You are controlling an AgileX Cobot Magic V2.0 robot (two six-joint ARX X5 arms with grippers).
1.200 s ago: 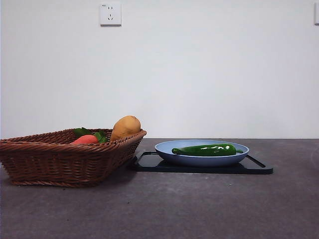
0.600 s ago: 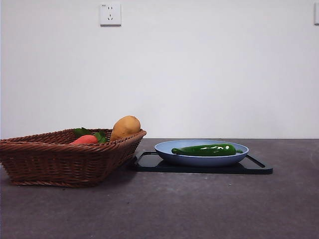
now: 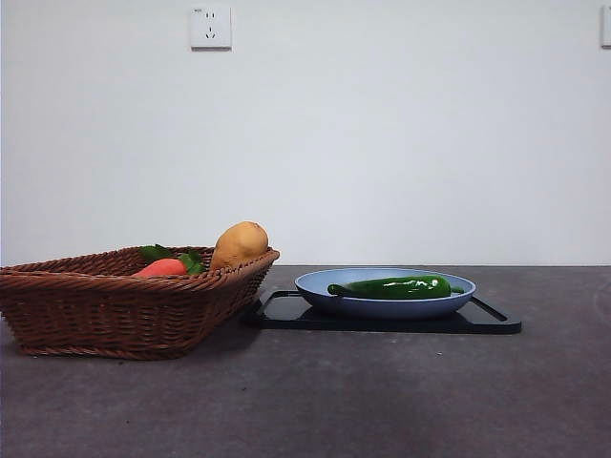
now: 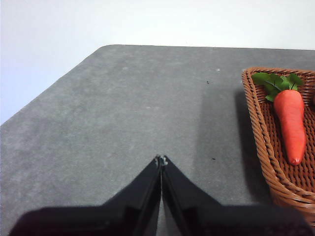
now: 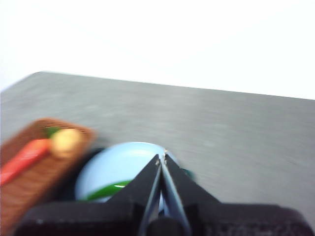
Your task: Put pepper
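A: Where's the pepper (image 3: 396,286)?
B: Lying lengthwise on the pale blue plate (image 3: 315,283), tapered end toward the wicker basket (image 3: 115,305). Glossy, dark green, untouched by any gripper.

A: And under the plate?
B: A flat black tray (image 3: 496,320), resting on the grey table (image 3: 334,401), just beside the basket's near corner.

A: In the basket?
B: 2 items — an orange-red carrot (image 4: 290,123) with green leaves, and a yellow-brown potato (image 3: 240,243) leaning up against the rim nearest the plate.

A: Left gripper (image 4: 161,160)?
B: Over bare table beside the basket, jaws pressed together, holding nothing.

A: Right gripper (image 5: 162,157)?
B: Above the plate, tips meeting, nothing between them — blurred picture, though. Pepper just visible as a green streak below.

A: Anything blocking the pepper?
B: Only the plate's low rim in front. White wall behind, with a socket (image 3: 211,26) high up.
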